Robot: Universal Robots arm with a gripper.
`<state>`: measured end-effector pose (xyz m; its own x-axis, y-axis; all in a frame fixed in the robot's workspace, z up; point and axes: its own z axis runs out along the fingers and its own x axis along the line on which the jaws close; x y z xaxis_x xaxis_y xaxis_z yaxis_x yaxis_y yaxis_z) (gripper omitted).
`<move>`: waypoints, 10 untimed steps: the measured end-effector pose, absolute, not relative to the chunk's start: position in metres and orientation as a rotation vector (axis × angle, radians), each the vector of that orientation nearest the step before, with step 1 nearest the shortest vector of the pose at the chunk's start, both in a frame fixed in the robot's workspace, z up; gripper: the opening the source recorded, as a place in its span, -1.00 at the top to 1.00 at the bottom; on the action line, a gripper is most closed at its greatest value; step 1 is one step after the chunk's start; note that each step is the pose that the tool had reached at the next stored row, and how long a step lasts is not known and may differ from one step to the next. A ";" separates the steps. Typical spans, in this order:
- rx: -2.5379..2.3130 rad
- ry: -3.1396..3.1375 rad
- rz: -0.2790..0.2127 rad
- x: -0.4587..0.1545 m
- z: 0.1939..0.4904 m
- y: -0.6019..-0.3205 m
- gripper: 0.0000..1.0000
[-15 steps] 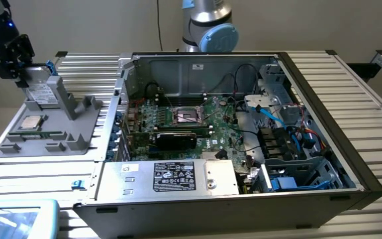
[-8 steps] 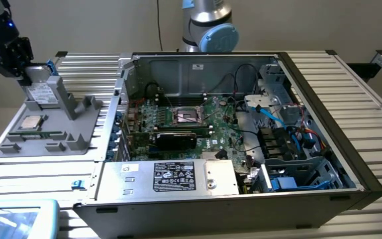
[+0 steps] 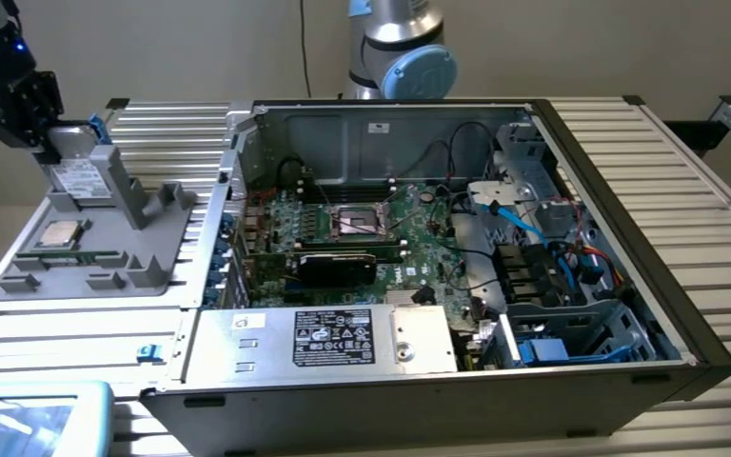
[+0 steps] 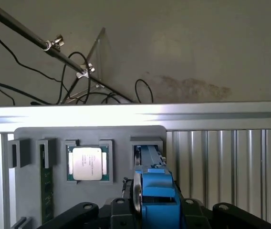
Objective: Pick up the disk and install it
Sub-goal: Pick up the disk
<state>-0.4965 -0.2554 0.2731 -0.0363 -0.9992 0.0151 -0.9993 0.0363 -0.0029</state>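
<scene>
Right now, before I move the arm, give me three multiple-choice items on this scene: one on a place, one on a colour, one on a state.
1. Where is the disk? A. upright in the grey holder beside the computer case B. inside that case C. flat on top of that case
2. What colour is the disk's bracket? A. red B. yellow C. blue
3. How is the case? A. closed B. open, circuit board showing C. upside down
Answers: 1 A, it stands in the holder; 2 C, blue plastic wraps its edge; 3 B, the board lies exposed.
</scene>
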 end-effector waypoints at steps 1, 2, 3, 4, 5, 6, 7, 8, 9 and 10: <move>2.175 -2.255 0.020 -0.497 0.274 -0.256 0.25; 2.175 -2.255 0.020 -0.497 0.275 -0.256 0.25; 2.175 -2.256 0.021 -0.497 0.276 -0.256 0.25; 2.176 -2.256 0.023 -0.497 0.276 -0.256 0.25; 2.176 -2.257 0.024 -0.497 0.276 -0.256 0.25; 2.177 -2.257 0.025 -0.497 0.277 -0.256 0.25; 2.177 -2.258 0.026 -0.497 0.278 -0.256 0.25; 2.178 -2.259 0.027 -0.497 0.280 -0.256 0.25; 2.179 -2.259 0.029 -0.497 0.282 -0.256 0.25; 2.179 -2.259 0.029 -0.497 0.285 -0.256 0.25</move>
<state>-0.4967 -0.2556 0.2848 -0.0363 -0.9992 0.0148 -0.9993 0.0362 -0.0116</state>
